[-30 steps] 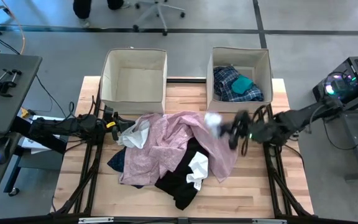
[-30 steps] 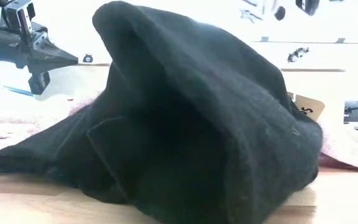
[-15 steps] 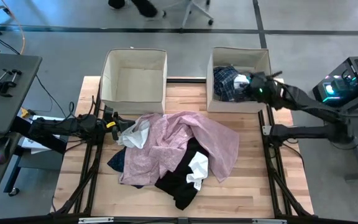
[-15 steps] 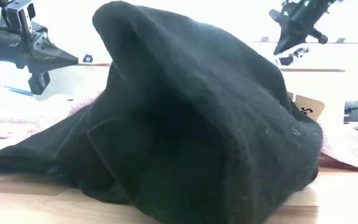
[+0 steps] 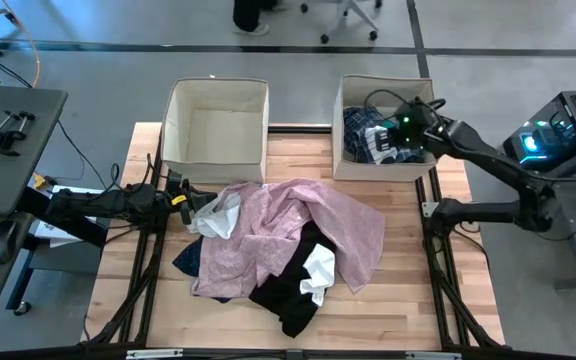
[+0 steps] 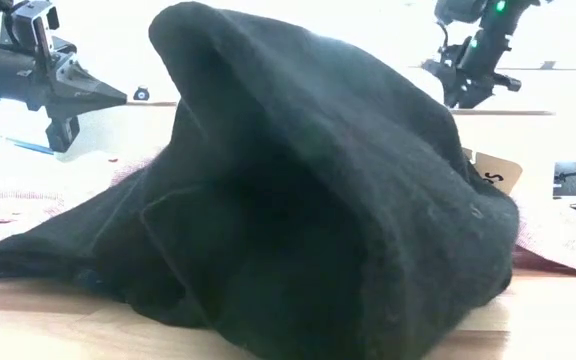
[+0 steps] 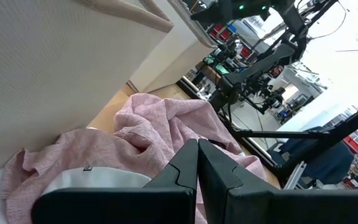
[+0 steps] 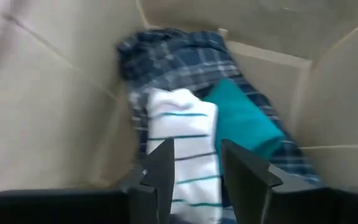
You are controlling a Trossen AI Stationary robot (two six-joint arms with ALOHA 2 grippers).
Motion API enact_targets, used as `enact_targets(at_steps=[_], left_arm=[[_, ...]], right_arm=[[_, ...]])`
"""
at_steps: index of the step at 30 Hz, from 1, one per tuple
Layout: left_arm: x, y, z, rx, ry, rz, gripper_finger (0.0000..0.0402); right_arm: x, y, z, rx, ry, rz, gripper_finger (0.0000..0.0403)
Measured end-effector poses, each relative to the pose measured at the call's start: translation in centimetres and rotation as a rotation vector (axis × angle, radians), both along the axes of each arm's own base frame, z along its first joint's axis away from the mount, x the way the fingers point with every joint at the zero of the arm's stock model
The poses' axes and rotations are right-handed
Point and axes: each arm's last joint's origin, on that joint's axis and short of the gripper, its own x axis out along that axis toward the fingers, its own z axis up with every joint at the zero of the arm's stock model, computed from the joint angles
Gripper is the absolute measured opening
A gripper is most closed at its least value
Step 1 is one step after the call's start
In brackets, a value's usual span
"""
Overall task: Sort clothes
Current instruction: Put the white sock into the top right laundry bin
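Over the desk's right box (image 5: pixel 384 88) our right claw (image 8: pixel 194 163) hung parted above the striped sock (image 8: pixel 188 134), gripping nothing.

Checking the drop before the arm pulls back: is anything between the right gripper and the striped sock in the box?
Nothing visible. The right gripper hangs open inside the right box, with the striped sock right past its fingers, lying on the plaid shirt beside the teal sock.

worktop (image 5: pixel 408 290): pale wood, planked, smooth
boxes (image 5: pixel 215 120): beige woven fabric, matt
black garment (image 6: pixel 298 200): soft, fuzzy knit
pink shirt (image 5: pixel 298 215): thin, crinkled cloth
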Motion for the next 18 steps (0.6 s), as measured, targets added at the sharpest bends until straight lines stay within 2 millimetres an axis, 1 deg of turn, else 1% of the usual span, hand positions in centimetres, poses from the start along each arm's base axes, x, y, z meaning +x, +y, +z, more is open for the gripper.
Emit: enact_targets(at_steps=[3, 6, 8, 11, 14, 17, 18], left_arm=[[0.0, 0.0, 0.0, 0.0, 0.0, 0.0, 0.0], [0.0, 0.0, 0.0, 0.0, 0.0, 0.0, 0.0], [0.0, 0.0, 0.0, 0.001, 0.001, 0.0, 0.0], [0.0, 0.0, -0.1, 0.002, 0.012, 0.0, 0.0], [0.0, 0.0, -0.2, 0.003, 0.018, 0.0, 0.0], [0.0, 0.0, -0.2, 0.003, 0.018, 0.0, 0.0], [0.0, 0.0, -0.2, 0.003, 0.018, -0.001, 0.0]], right_arm=[[0.2, 0.6, 2.0, 0.026, -0.069, 0.091, 0.012], [1.4, 2.0, 4.2, 0.043, -0.21, 0.198, 0.0115], [2.5, 3.3, 5.9, 0.03, -0.317, 0.289, 0.0109], [4.4, 6.1, 8.2, -0.043, -0.461, 0.462, 0.0103], [5.9, 9.1, 9.2, -0.094, -0.572, 0.602, 0.0099], [6.9, 11.9, 9.1, -0.086, -0.6, 0.735, 0.0099], [7.2, 12.8, 8.9, -0.06, -0.602, 0.765, 0.0099]])
